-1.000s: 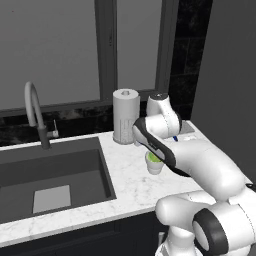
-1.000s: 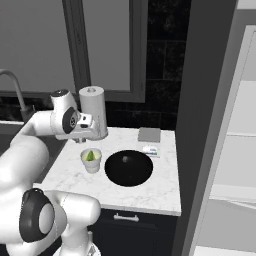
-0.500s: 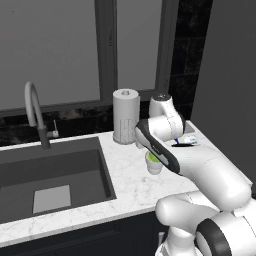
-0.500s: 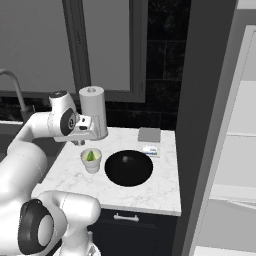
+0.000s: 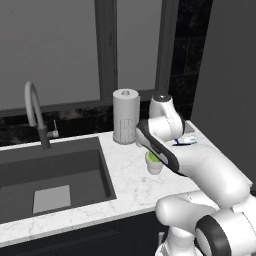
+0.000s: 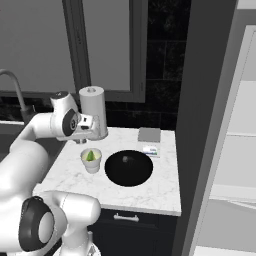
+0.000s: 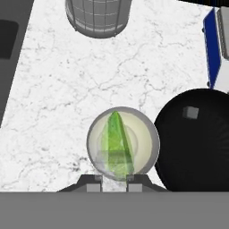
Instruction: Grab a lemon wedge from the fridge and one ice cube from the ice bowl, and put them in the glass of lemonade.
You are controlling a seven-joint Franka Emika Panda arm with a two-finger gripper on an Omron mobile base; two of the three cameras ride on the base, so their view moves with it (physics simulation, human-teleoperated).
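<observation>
- Marble tabletop (image 7: 53, 89) carries the ice bowl (image 7: 197, 143), just beside the glass of lemonade (image 7: 123, 143).
- Lime-green lemon wedge (image 7: 116, 143) already stands inside the glass.
- One ice cube (image 7: 192, 112) lies in the bowl, toward the fridge side of the jaws.
- Gripper (image 7: 112, 177) hovers directly above the glass, jaws open and empty.

wedge (image 7: 116, 145) sitting in cup (image 6: 91, 160); bowl (image 6: 128, 168) lying just right of cup on counter (image 6: 150, 187); cylinder (image 6: 93, 112) standing behind cup.

Bare counter (image 7: 58, 89) lies open between cup (image 7: 123, 144), cylinder (image 7: 99, 16) and bowl (image 7: 197, 138).
</observation>
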